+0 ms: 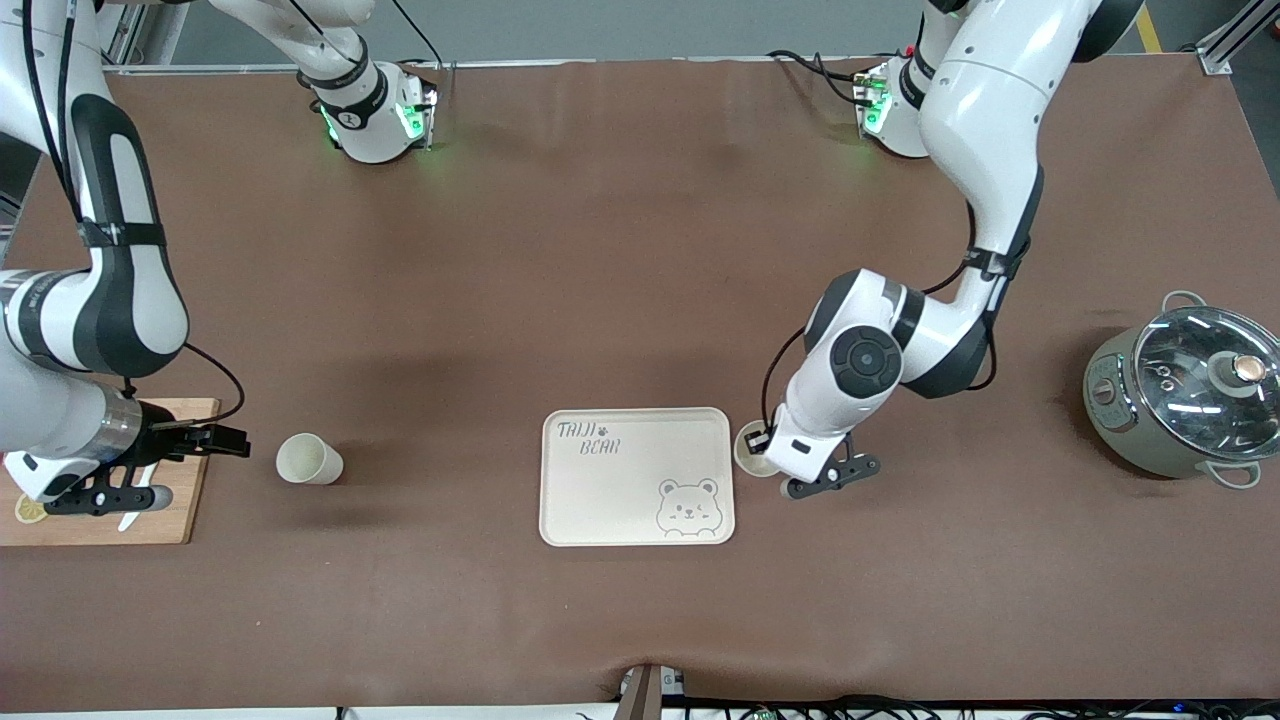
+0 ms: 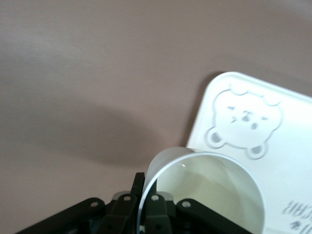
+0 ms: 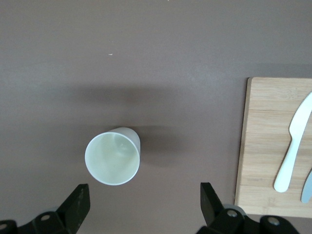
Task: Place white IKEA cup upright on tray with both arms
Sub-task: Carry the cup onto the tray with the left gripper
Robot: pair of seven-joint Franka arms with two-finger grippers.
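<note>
The left hand [image 1: 760,447] grips a white cup [image 1: 752,449] by its rim just beside the tray [image 1: 636,478]; the right hand [image 1: 232,440] – fingers spread – hangs near a second cup [image 1: 309,460], well apart from the tray.

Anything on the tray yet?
Nothing: the tray shows only its lettering and bear drawing. The left gripper holds one cup beside it; another cup stands near the open right gripper.

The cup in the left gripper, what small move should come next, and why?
Probably carry it sideways over the tray and lower it. The left gripper is shut on the cup at its rim, beside the tray's edge, not yet over it. The right gripper hangs open near a second cup.
</note>
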